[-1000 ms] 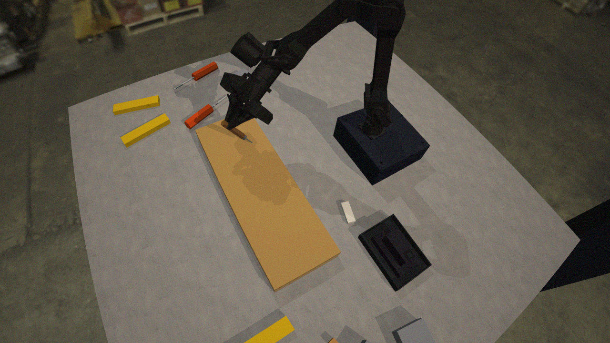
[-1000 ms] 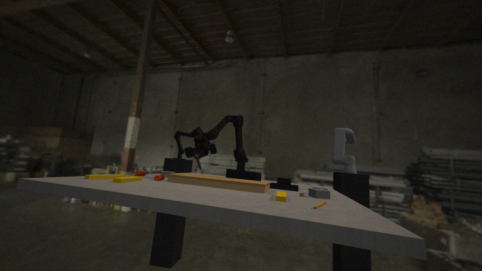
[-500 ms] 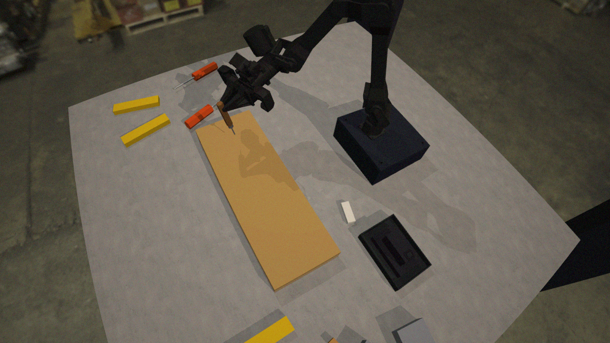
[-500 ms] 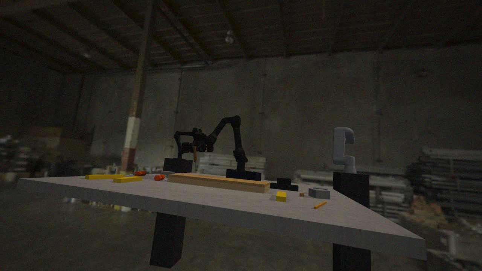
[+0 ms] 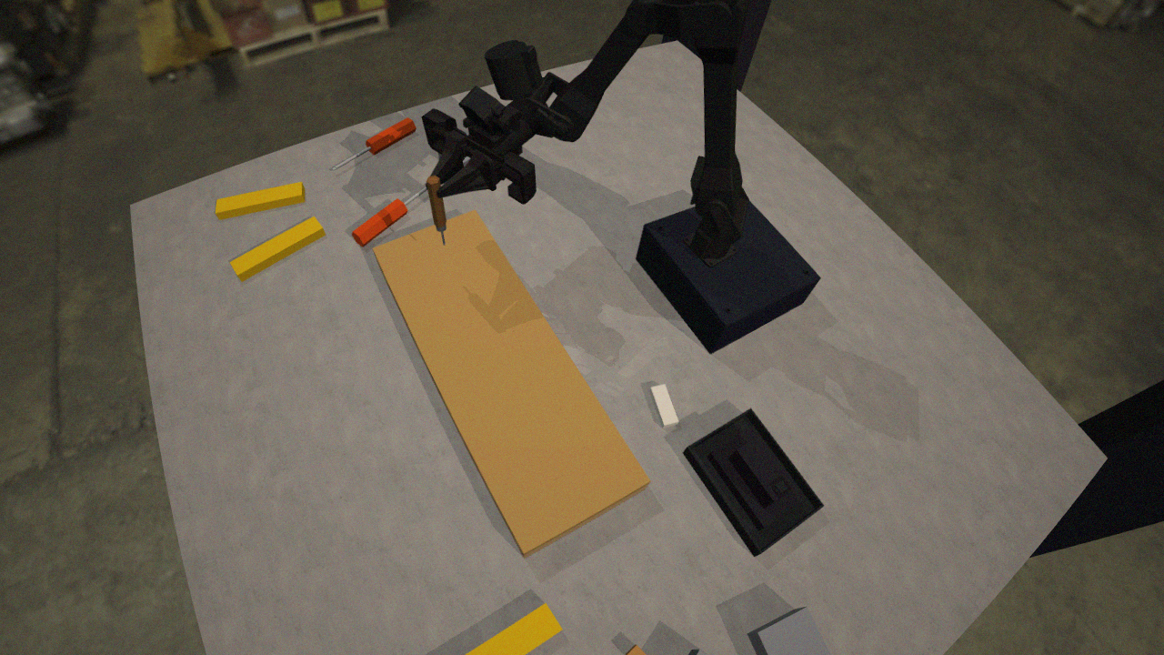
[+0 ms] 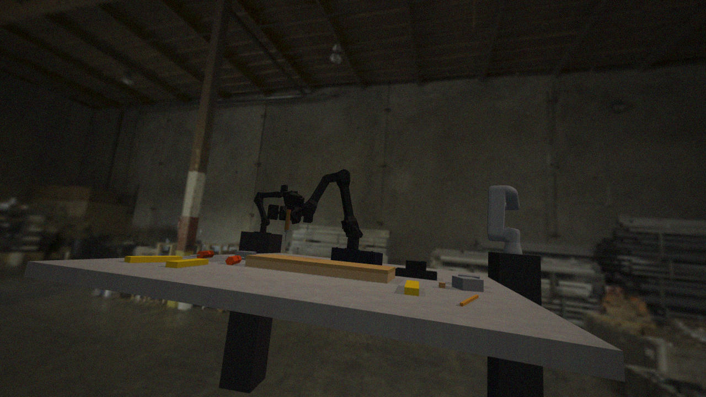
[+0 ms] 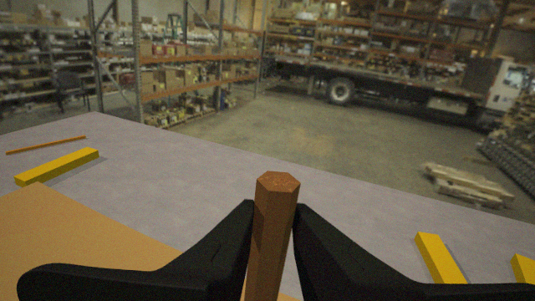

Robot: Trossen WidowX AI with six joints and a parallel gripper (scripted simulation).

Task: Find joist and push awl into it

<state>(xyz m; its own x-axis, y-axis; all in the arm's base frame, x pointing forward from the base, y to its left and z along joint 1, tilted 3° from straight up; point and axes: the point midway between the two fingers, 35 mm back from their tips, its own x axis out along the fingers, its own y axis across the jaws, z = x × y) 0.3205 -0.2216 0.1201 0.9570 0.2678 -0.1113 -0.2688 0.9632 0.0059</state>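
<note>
My gripper [image 5: 439, 186] [image 6: 287, 214] [image 7: 272, 211] is shut on the brown handle of the awl [image 5: 437, 207] [image 6: 287, 221] [image 7: 272, 238]. The awl is close to upright, its thin metal tip pointing down, in the air above the far end of the panel in the top view. The orange-tan floor panel [image 5: 504, 382] [image 6: 320, 268] [image 7: 63, 234] lies on the table; I see no hole in it. The black tray [image 5: 720, 502] [image 6: 430, 275] lies beside its near end. A dark block [image 6: 416, 266] stands at the tray, probably the stud finder; its outline is hard to tell.
Two orange screwdrivers [image 5: 380, 222] [image 5: 392, 135] and two yellow bars [image 5: 260, 200] [image 5: 278, 248] lie around the panel's far end. A third yellow bar [image 5: 516, 631] [image 6: 411, 288] [image 7: 58, 166] lies past its near end. A white block [image 5: 664, 405] sits between panel and tray. A grey box [image 5: 789, 633] [image 6: 467, 283] stands nearby.
</note>
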